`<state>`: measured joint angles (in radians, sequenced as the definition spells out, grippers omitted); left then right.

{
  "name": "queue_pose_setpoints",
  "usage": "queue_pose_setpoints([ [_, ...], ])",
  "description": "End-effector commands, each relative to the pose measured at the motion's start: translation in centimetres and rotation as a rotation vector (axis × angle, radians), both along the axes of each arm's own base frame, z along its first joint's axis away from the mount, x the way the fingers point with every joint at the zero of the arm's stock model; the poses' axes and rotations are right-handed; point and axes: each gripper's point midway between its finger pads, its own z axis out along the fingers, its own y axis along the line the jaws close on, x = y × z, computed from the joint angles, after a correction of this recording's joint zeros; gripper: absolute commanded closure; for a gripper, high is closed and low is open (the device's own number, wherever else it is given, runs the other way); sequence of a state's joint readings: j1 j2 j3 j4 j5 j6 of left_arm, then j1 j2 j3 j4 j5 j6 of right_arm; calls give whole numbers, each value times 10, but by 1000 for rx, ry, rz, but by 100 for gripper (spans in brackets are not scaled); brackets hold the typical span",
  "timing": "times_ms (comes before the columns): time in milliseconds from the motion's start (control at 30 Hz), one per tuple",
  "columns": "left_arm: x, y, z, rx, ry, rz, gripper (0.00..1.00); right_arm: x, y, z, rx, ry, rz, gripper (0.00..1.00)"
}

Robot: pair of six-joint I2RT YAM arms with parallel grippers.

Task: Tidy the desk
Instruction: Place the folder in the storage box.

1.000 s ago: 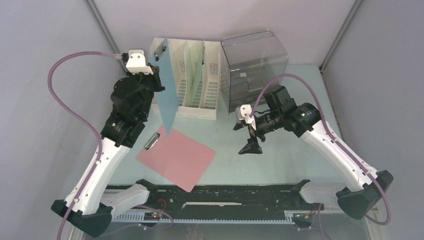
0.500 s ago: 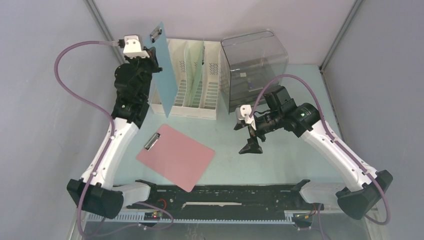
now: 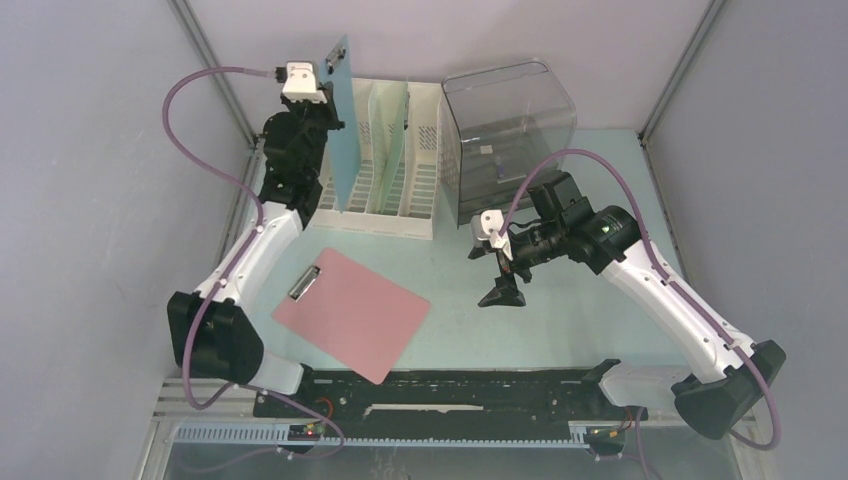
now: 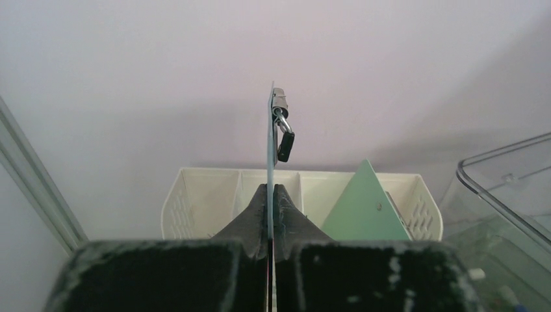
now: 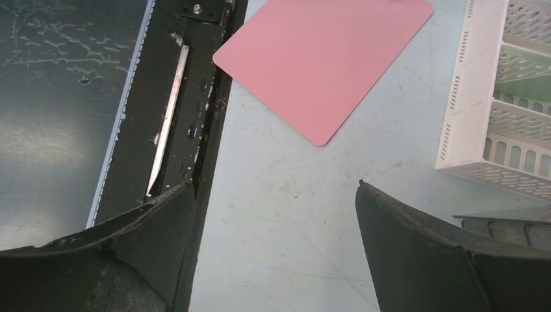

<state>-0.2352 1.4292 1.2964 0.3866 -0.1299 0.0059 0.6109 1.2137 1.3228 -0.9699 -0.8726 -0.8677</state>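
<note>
Lying between grey walls [image 3: 90, 200], mint desk [image 3: 560, 320], left tool [image 4: 270, 195] pinching blue clipboard [image 3: 345, 120], right tool [image 5: 276, 185] agape

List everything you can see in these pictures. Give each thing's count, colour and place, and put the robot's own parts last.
desk: 1, pale mint green, under everything
file rack: 1, white, back of the desk, left of centre
storage bin: 1, clear, to the right of the rack
green clipboard: 1, pale green, standing in the rack
pink clipboard: 1, pink, lying flat on the desk, front left
blue clipboard: 1, light blue, held upright over the rack's left end
mounting rail: 1, black, near edge
left gripper: 1, black, shut on the blue clipboard
right gripper: 1, black, open, empty, above bare desk
</note>
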Motion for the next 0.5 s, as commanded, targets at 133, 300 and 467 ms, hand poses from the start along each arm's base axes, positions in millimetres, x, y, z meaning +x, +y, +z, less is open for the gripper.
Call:
queue_pose_setpoints([
  [133, 15, 6, 42, 13, -221, 52, 100, 0, 0, -6, -18, -2, 15, 0],
  [300, 31, -1, 19, 13, -215, 33, 100, -1, 2, -10, -33, 1, 27, 0],
  [467, 44, 1, 0, -23, -238, 23, 100, -1, 3, -13, -41, 6, 31, 0],
])
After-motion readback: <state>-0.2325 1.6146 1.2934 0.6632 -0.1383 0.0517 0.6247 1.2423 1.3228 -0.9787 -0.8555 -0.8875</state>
